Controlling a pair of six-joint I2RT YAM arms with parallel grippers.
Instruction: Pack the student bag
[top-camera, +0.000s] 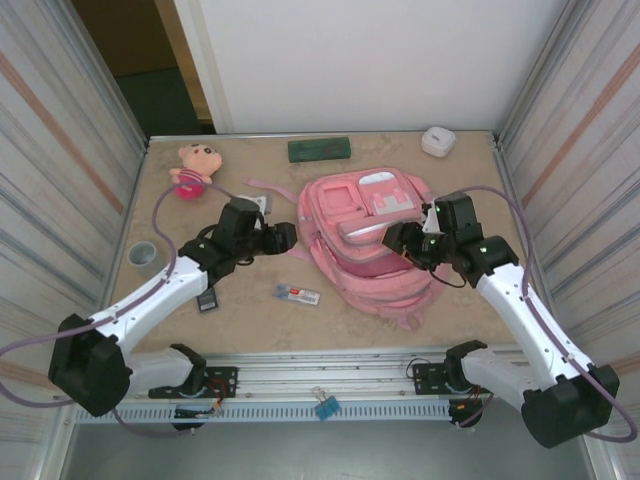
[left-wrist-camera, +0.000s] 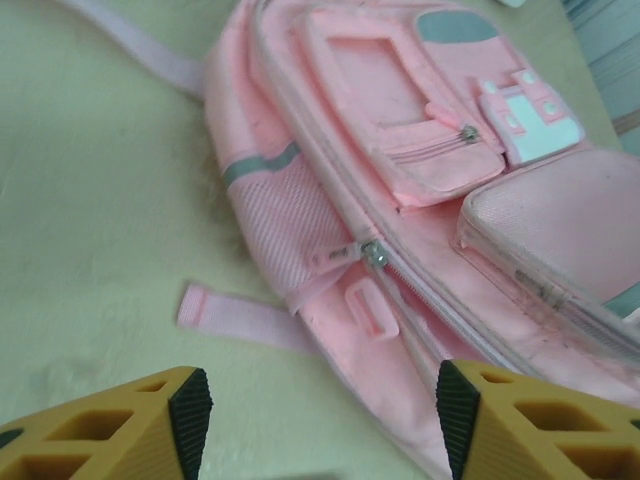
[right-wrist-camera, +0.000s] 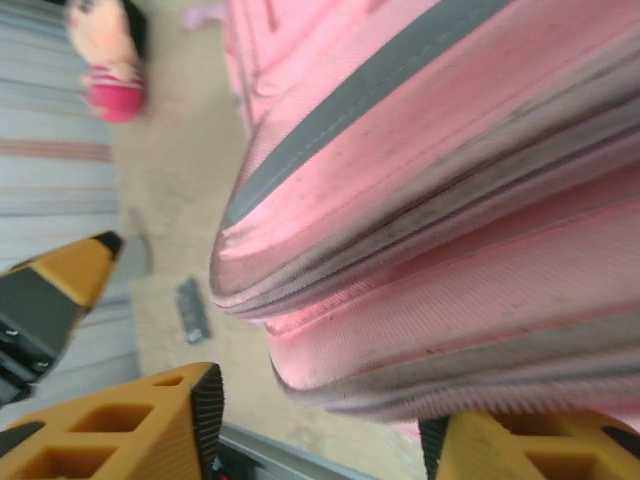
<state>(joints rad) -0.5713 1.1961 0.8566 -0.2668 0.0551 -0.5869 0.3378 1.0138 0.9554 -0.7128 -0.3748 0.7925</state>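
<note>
Two grippers of mine sit at the student bag (top-camera: 365, 275), one on each side. The bag lies flat in the middle of the worktop (top-camera: 240, 325), a bit toward the right edge, with its front pockets facing up. My left gripper (left-wrist-camera: 320, 400) is just beside the bag's left side, with its fingers spread wide and nothing between them. My right gripper (right-wrist-camera: 318, 420) is at the bag's right side with its fingers spread too. The bag's edge bulges close over the gap, but I am not pinching it. The plush doll (top-camera: 195, 168) near the far left corner and the green case (top-camera: 320, 149) by the far edge lie outside the bag. So I think packing has hardly begun and I am at the end of the opening step. The main zip looks open, and its zip pull (left-wrist-camera: 375, 255) is just ahead of my left gripper. Next I think I should pick up an item and put it in the bag. My right gripper should hold the bag so it does not slide.
</note>
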